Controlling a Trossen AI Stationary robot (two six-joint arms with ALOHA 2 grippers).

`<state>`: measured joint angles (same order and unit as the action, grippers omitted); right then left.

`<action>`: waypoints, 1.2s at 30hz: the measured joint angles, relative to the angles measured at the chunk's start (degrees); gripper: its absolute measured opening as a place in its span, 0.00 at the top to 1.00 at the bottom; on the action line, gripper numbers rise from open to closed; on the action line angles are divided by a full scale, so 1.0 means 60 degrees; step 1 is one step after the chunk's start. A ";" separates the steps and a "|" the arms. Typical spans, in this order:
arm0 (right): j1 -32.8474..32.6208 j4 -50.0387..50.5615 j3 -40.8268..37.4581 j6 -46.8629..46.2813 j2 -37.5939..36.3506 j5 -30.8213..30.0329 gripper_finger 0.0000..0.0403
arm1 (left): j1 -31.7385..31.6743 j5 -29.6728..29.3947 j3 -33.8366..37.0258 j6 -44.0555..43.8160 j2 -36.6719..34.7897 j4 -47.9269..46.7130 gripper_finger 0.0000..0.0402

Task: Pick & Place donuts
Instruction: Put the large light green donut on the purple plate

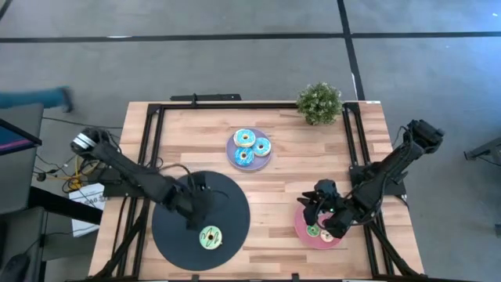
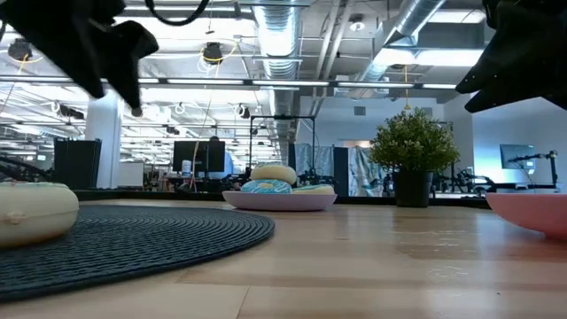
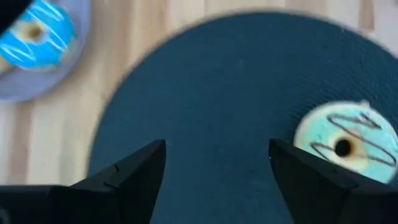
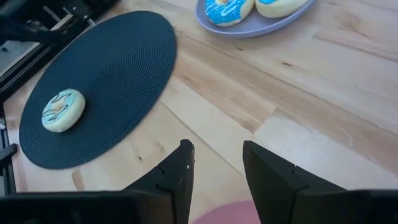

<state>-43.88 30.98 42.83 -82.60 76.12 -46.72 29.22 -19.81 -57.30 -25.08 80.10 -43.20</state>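
Resting on the black plate [image 1: 176,227], near left: one green-iced donut [image 1: 210,236], the left gripper [image 1: 192,213] partly open well above and beyond it, holding nothing. Lavender plate [image 1: 232,156], far centre: three blue donuts [image 1: 250,147]. Pink plate [image 1: 301,227], near right: two donuts [image 1: 319,232] beneath the right gripper [image 1: 325,218], fingers parted, nothing between them.

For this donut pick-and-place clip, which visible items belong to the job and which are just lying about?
Job: blue donuts on lavender plate; green donut on black mat; donuts on pink plate; left gripper; right gripper.
Bystanders: potted plant.
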 joint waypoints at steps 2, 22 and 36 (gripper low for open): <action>0.0000 -0.0035 0.0000 0.0068 0.0000 -0.0003 0.68 | 0.0171 0.0260 -0.0294 -0.0342 0.0480 -0.0382 0.33; 0.0004 -0.0039 0.0000 0.0089 0.0007 0.0015 0.68 | 0.0371 0.1999 -0.0459 -0.1135 0.2163 0.0740 0.36; -0.0004 -0.0191 0.0004 0.0115 0.0007 0.0037 0.68 | 0.0993 0.2019 -0.0409 -0.1621 0.2915 0.1488 0.36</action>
<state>-43.90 29.83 42.85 -81.91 76.16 -46.50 35.18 -7.70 -59.75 -34.81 97.59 -34.27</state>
